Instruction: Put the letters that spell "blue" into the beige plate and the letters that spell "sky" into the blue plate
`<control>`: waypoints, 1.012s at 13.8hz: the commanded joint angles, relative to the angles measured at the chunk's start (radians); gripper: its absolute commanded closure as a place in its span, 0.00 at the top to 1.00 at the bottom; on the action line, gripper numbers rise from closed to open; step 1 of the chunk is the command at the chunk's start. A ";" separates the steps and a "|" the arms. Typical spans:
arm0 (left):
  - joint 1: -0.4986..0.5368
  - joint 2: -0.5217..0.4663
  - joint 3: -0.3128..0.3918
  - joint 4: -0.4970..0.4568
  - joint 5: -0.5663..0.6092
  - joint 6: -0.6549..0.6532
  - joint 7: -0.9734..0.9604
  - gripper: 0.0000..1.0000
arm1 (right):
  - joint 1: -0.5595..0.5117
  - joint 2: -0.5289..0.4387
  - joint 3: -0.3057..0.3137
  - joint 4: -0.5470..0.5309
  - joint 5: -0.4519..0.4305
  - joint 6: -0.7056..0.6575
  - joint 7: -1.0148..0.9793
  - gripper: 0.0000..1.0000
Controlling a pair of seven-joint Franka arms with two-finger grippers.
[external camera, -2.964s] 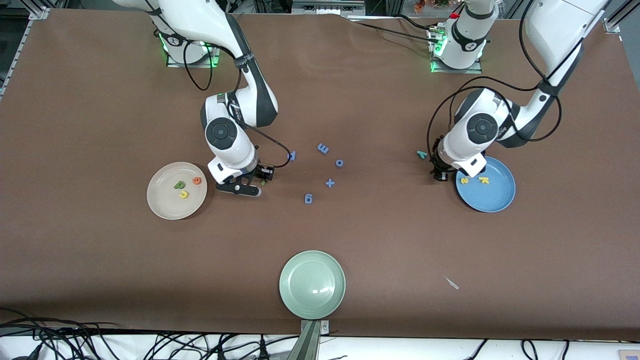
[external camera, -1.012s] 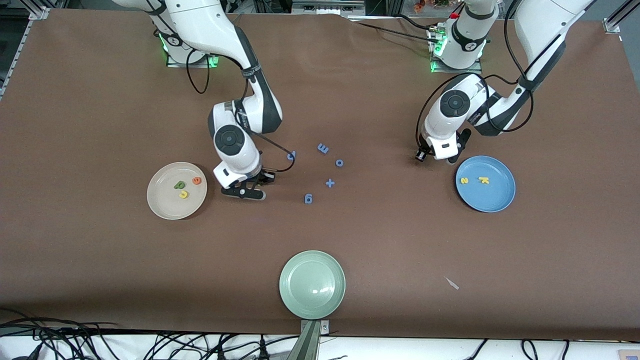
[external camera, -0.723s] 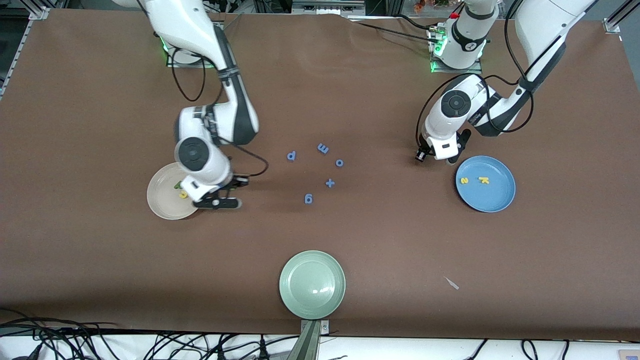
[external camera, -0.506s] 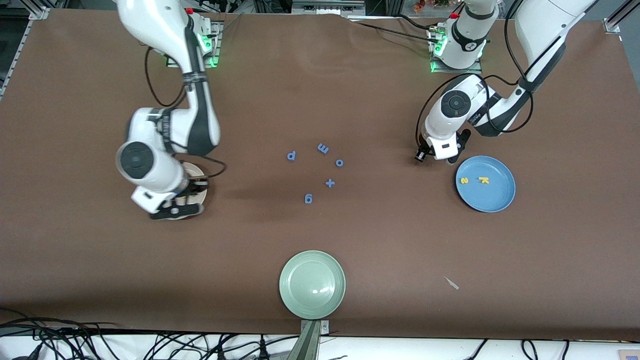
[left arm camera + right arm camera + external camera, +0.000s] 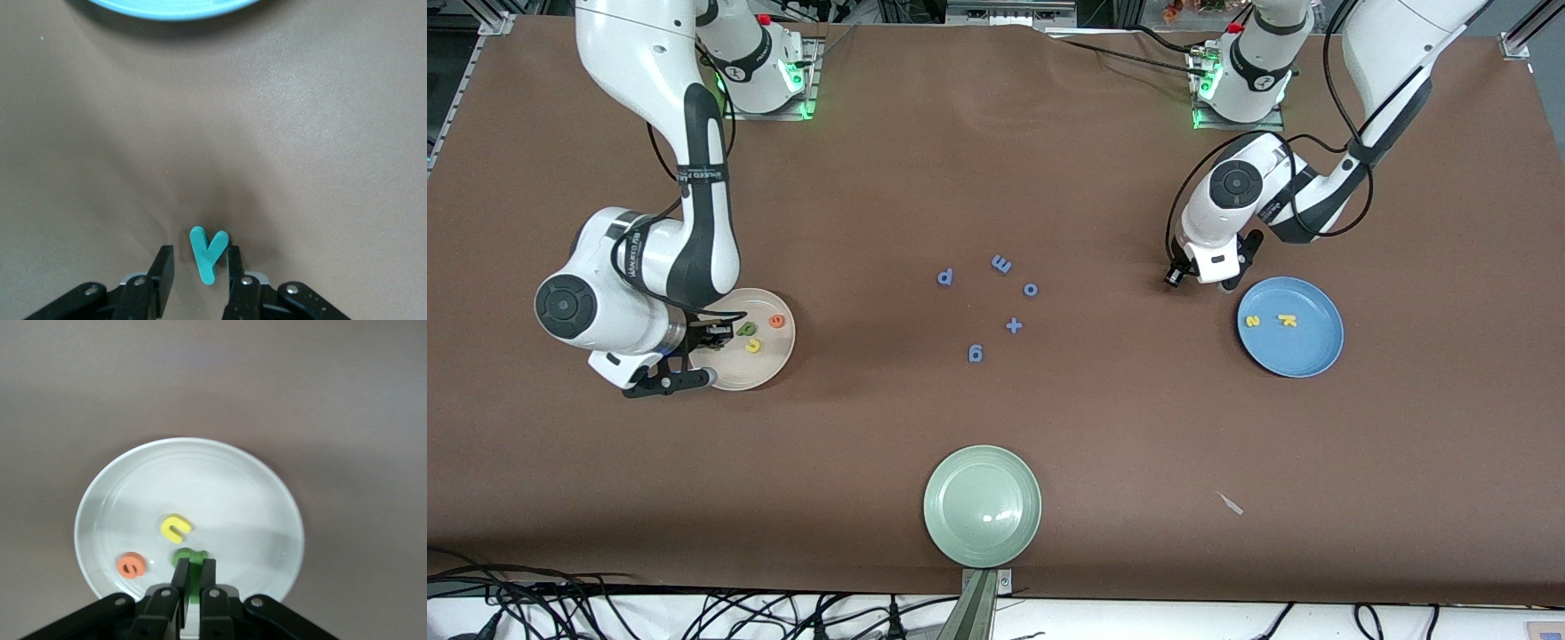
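Note:
The beige plate (image 5: pixel 734 378) lies toward the right arm's end, with a green b (image 5: pixel 745 329), yellow u (image 5: pixel 753 345) and orange e (image 5: pixel 777 321) in it. My right gripper (image 5: pixel 194 567) hangs over that plate's edge (image 5: pixel 287 513), shut on the dark-green bar l (image 5: pixel 193 587). The blue plate (image 5: pixel 1303 351) holds a yellow s (image 5: pixel 1252 321) and yellow k (image 5: pixel 1287 320). Beside it, my left gripper (image 5: pixel 1176 277) is down at the table, open, its fingers on either side of the teal y (image 5: pixel 208 253). The arm hides the y in the front view.
Several all-blue letters and a plus sign (image 5: pixel 1014 325) are scattered at the table's middle. A pale green plate (image 5: pixel 983 507) sits near the front edge. A small pale scrap (image 5: pixel 1230 503) lies nearer the camera than the blue plate.
My right arm swung from beside the blue letters to over the beige plate, carrying the bar. The left arm moved from the blue plate's edge to the y, then held still.

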 commanded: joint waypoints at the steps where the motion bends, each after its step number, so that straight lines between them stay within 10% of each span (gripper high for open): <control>1: 0.017 0.005 -0.004 -0.009 0.040 0.015 -0.010 0.36 | -0.016 -0.006 0.007 -0.020 0.048 0.002 -0.053 0.45; 14: 0.034 -0.014 -0.007 0.005 0.038 0.004 -0.018 0.15 | 0.029 -0.012 0.005 0.188 0.022 -0.131 0.191 0.54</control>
